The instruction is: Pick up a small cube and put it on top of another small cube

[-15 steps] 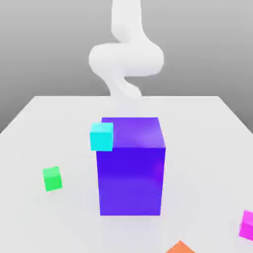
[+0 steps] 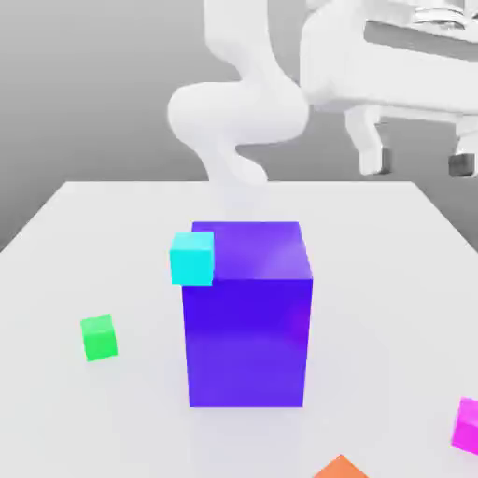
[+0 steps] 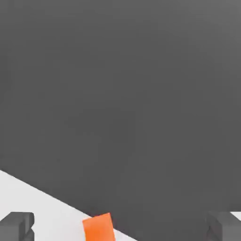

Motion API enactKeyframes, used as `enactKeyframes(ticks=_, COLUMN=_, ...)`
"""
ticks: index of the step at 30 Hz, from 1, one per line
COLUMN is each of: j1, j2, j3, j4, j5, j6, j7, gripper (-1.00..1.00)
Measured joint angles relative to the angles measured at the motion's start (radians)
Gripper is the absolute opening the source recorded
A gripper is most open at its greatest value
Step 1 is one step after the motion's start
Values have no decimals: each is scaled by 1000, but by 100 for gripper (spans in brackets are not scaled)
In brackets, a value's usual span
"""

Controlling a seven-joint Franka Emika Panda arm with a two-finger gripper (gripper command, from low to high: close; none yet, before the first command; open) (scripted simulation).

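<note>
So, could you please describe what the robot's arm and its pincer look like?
The arm is smooth, glossy white, built of rounded tubular segments with bulging joints and no visible cables or markings. The pincer has a boxy white body carrying two short white fingers, each ending in a dark grey, blocky pad; the hand view shows these grey pads as squared blocks.

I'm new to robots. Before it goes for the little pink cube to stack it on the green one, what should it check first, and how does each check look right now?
1. Gripper open and empty: ok, fingers spread, nothing between them.
2. Pink cube free to grab: ok, alone near the table's edge.
3. Green cube top clear: ok, nothing on it.
4. Gripper over the pink cube: not ok, it hangs high above the table.
5. Path across clear: cannot tell, the big purple block stands between the cubes.
</note>
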Motion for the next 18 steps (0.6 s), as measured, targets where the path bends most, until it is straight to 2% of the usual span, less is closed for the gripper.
enactKeyframes(ticks=14, j1=161, j2=509, j3=100, j4=14, j5=-104, j6=141, j7=-135, gripper=0)
enactKeyframes(ticks=18, j1=208, j2=655, j3=59, j4=42, j5=-160, j6=234, j7=-108, gripper=0)
